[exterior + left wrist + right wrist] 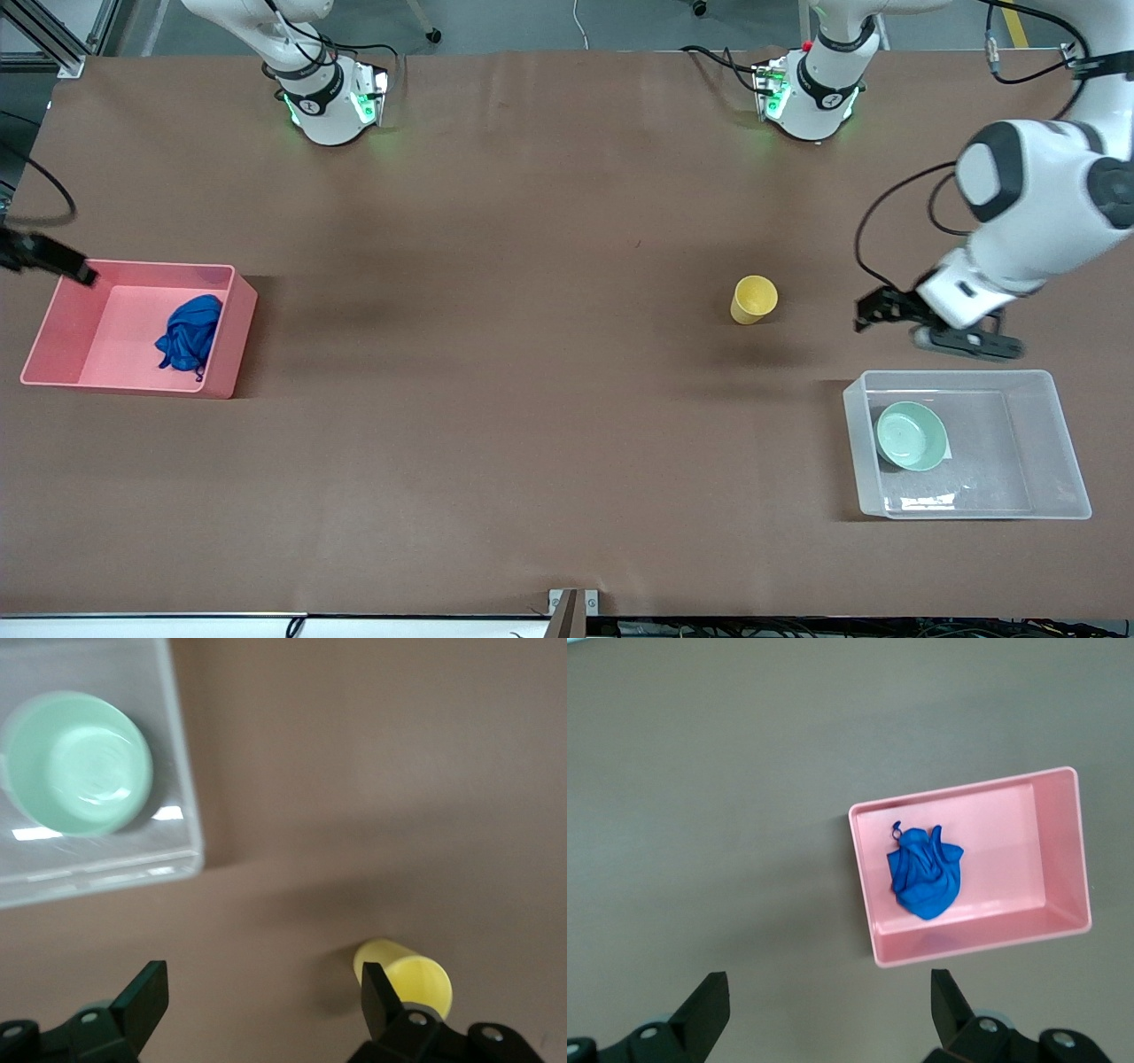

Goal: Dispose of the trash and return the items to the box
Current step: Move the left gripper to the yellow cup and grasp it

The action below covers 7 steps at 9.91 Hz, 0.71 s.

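Observation:
The trash, a wad of blue cloth (pixel 189 333) (pixel 923 873), lies inside the pink bin (pixel 53 319) (pixel 1063 850) at the right arm's end of the table. A yellow cup (pixel 754 299) (pixel 407 979) stands upright on the table. The mint-green bowl (pixel 911 435) (pixel 78 764) sits in the clear box (pixel 1054 443) (pixel 182 771). My left gripper (pixel 877 310) (pixel 264 988) hangs open and empty over the table between the cup and the box. My right gripper (pixel 75 268) (pixel 830 992) is open and empty over the table beside the pink bin.
Brown table covering (pixel 532 354) stretches between the bin and the box. The two arm bases (pixel 332 97) (pixel 811 93) stand along the edge farthest from the front camera. A small metal bracket (pixel 573 607) sits at the edge nearest to that camera.

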### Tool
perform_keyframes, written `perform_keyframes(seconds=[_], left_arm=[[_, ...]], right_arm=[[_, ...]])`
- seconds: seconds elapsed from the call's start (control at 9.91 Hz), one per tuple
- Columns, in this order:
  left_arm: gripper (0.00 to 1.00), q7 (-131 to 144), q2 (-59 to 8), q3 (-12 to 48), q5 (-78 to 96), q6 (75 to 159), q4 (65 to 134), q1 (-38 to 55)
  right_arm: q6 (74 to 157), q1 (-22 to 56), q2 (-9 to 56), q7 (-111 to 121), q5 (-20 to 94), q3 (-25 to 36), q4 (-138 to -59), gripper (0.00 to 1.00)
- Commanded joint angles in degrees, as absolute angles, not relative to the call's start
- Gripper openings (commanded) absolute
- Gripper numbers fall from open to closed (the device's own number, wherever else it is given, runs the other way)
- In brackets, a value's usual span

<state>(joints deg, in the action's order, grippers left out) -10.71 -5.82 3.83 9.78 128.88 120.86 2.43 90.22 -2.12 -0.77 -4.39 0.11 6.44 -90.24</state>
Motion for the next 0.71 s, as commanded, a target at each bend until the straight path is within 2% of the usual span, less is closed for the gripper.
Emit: perform_keyframes(seconds=[0.0,0.3,0.61], left_arm=[[0.96,-10.0,-8.6,7.1,8.6,134.5,126.9,2.4],[0.95,-10.2,-14.2,9.9,8.4,141.6,129.8,2.9],[0.95,-10.5,-14.5,11.2,8.3,141.6,132.4,2.9]], right_arm=[[88.1,-1.4,-2.8,-5.5,0.7,6.8,-91.2,1.00],[86.1,-1.6,-0.1,-4.9,0.8,6.9,-83.9,1.00],[86.1,-2.0,-0.2,1.1,0.4,7.0,-84.3,1.00]])
